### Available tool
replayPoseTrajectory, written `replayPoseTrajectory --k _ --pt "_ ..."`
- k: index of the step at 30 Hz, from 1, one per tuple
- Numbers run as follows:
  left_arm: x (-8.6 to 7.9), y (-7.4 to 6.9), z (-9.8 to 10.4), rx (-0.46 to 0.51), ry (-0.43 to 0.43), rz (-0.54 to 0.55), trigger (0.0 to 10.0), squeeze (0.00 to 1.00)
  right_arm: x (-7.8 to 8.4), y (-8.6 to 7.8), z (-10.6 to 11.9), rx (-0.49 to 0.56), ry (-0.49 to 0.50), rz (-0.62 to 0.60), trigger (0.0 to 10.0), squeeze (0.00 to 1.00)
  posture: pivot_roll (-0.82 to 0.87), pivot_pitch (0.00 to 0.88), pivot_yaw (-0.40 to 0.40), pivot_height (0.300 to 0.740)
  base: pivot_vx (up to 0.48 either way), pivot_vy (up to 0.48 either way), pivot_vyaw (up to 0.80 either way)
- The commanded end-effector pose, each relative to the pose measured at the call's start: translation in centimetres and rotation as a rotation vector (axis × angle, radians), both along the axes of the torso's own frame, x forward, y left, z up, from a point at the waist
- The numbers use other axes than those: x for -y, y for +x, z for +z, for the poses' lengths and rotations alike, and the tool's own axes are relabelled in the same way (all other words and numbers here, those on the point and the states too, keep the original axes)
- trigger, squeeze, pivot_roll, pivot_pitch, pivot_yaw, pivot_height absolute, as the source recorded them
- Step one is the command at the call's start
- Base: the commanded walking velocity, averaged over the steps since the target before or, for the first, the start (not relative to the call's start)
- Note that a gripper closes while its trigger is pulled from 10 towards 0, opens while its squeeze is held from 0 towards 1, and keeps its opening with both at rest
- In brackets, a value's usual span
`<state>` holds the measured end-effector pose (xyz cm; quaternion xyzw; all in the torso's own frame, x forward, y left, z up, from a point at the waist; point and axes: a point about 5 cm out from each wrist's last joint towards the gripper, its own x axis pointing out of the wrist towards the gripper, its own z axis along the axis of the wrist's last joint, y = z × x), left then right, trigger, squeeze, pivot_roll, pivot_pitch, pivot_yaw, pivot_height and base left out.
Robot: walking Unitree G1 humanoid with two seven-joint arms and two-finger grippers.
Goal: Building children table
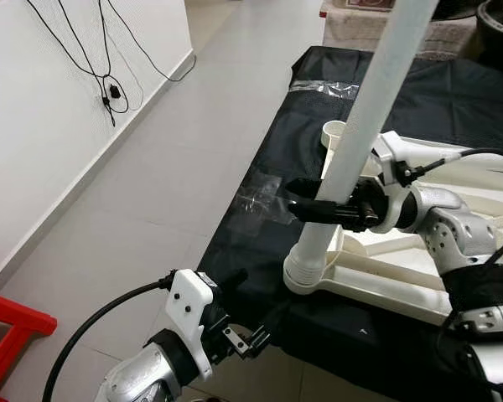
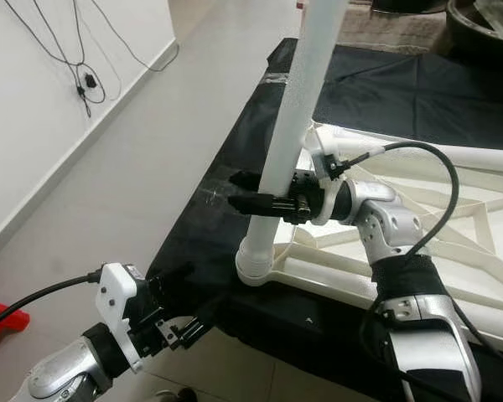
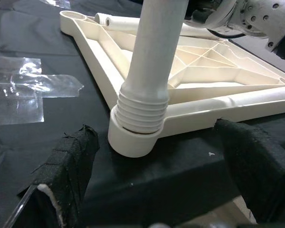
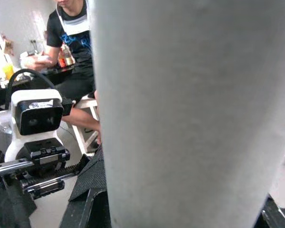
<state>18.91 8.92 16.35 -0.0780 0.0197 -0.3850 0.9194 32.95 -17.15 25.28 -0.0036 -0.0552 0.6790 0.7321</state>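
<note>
A white table leg stands upright, its ribbed lower end in the corner socket of the upturned cream table top. The table top lies on a black cloth. My right gripper is shut on the leg a little above the socket, and the leg's surface sits close before the right wrist camera. My left gripper hangs low by the cloth's front edge, open, with its padded fingers either side of the socket and apart from it. Another white leg lies along the table top's far side.
Clear tape is stuck on the black cloth left of the socket. Tiled floor runs left to a white wall with hanging cables. A red frame stands at the lower left. A person sits behind me.
</note>
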Motion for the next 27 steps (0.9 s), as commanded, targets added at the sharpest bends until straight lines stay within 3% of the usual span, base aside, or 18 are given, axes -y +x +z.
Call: replayPoseTrajectory --k 1,10,18,27 --pt "-0.1 -0.2 -0.3 -0.017 0.019 0.004 10.0 0.0 0.1 0.1 -1.1 -0.002 -0.075 -0.025 10.0 0.0 0.12 0.248 0.008 0.74 0.0 0.0 0.0" --pt "-0.2 0.1 -0.3 -0.02 0.024 0.012 10.0 0.0 -0.8 -1.3 -0.2 0.102 -0.113 0.046 10.0 0.0 0.11 0.244 0.015 0.74 0.0 0.0 0.0" --pt "-0.2 0.1 -0.4 -0.017 0.025 0.014 10.0 0.0 -1.2 -1.7 -0.6 0.09 -0.135 0.083 10.0 0.0 0.11 0.238 0.012 0.74 0.0 0.0 0.0" --pt "-0.1 0.1 -0.4 -0.011 0.027 0.017 10.0 0.0 -2.0 -2.0 -2.5 0.085 -0.222 0.031 10.0 0.0 0.11 0.214 0.008 0.74 0.0 0.0 0.0"
